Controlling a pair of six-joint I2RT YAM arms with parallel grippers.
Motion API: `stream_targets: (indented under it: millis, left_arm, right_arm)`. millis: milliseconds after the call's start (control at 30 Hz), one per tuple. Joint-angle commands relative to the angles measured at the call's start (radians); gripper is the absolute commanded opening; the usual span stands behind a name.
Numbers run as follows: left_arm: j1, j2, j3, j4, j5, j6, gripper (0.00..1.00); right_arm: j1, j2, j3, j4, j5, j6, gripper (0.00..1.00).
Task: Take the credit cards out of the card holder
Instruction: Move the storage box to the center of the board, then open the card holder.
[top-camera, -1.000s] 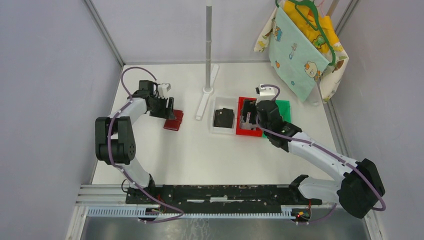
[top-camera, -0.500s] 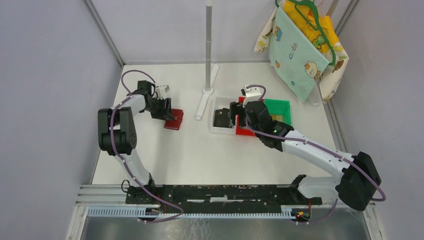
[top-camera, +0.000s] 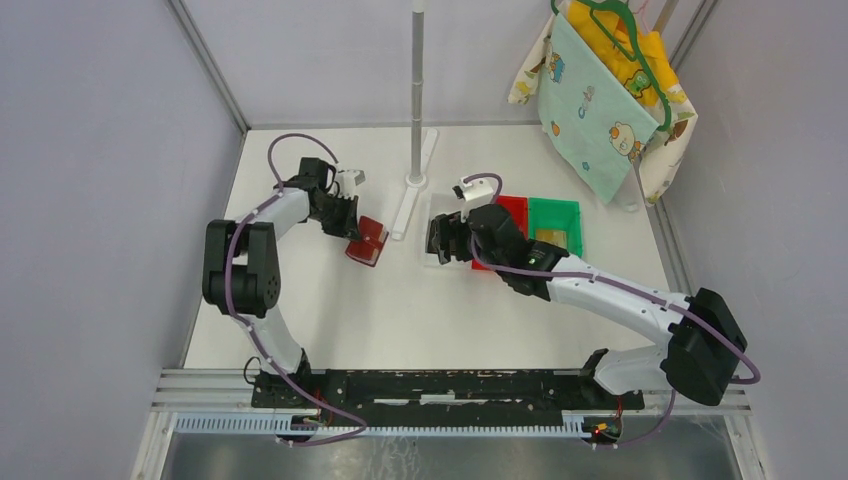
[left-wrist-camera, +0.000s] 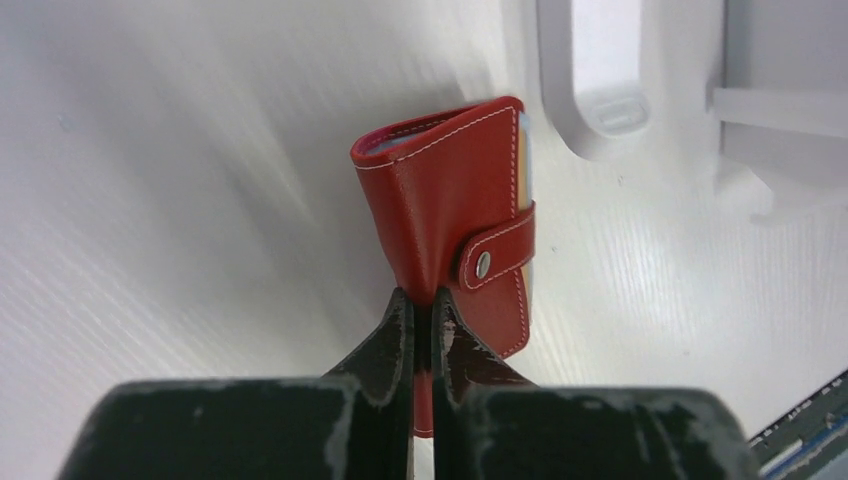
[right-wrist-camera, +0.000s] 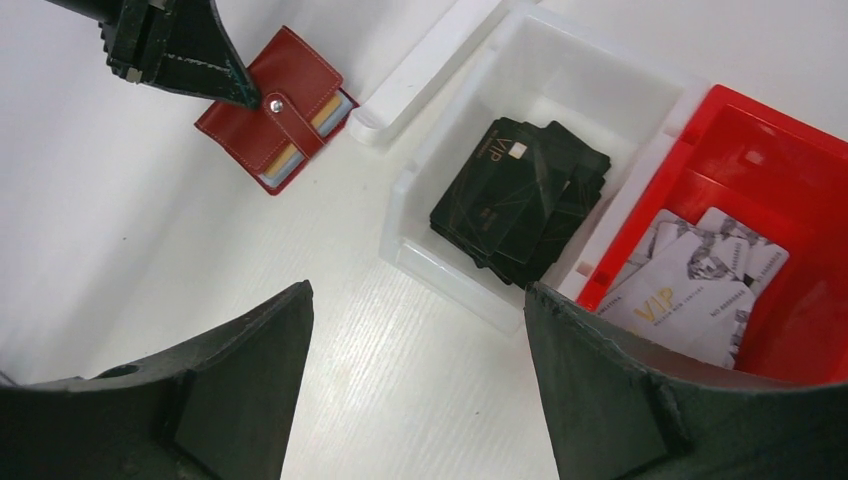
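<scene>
Left gripper (left-wrist-camera: 422, 300) is clamped shut on the near edge of the card holder (left-wrist-camera: 450, 200), which is tipped up on the table (top-camera: 400, 300) just left of the white bin (right-wrist-camera: 440, 270). Likely braced for the other arm. Snap strap (left-wrist-camera: 495, 255) is fastened, and the credit cards (right-wrist-camera: 283, 165) are inside with only tan and grey-blue edges showing. Right gripper (right-wrist-camera: 415, 300) has its jaws wide apart and holds nothing. It hovers over the white bin of black cards (right-wrist-camera: 520, 195), facing the holder, probably going for the strap. Green bin (right-wrist-camera: 760, 130) is rightmost.
</scene>
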Motion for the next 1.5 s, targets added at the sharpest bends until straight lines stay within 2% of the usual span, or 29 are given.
stream_targets:
  millis: [0,233,433,633,767,967,1233,1367,1467]
  left_arm:
    - [0.000,-0.124,0.011,-0.101,0.033,0.038,0.02]
    - [-0.006,-0.260,0.042,-0.195,0.149,0.059,0.02]
    - [-0.036,-0.376,0.116,-0.311,0.285,0.065,0.02]
    - [-0.083,-0.500,0.195,-0.326,0.363,-0.048,0.02]
    - [-0.145,-0.539,0.211,-0.326,0.354,-0.120,0.02]
    - [-0.208,-0.598,0.199,-0.326,0.336,-0.199,0.02]
    - [-0.211,-0.617,0.186,-0.379,0.318,-0.172,0.02]
    - [-0.213,-0.618,0.178,-0.406,0.303,-0.140,0.02]
    - [-0.214,-0.625,0.167,-0.410,0.310,-0.130,0.02]
  right_arm:
    - [0.002,0.008,0.063,0.064,-0.096,0.030,0.83]
    - [0.000,0.012,0.036,0.153,-0.225,0.098,0.85]
    - [-0.007,0.018,0.024,0.237,-0.370,0.177,0.97]
    - [-0.017,0.030,-0.011,0.353,-0.479,0.350,0.98]
    - [-0.016,0.030,-0.051,0.495,-0.537,0.477,0.98]
    - [-0.018,-0.012,-0.124,0.666,-0.531,0.595,0.98]
    - [-0.017,-0.030,-0.139,0.781,-0.532,0.666,0.98]
    - [-0.020,-0.027,-0.139,0.811,-0.524,0.692,0.94]
    - [-0.023,-0.014,-0.125,0.803,-0.521,0.708,0.81]
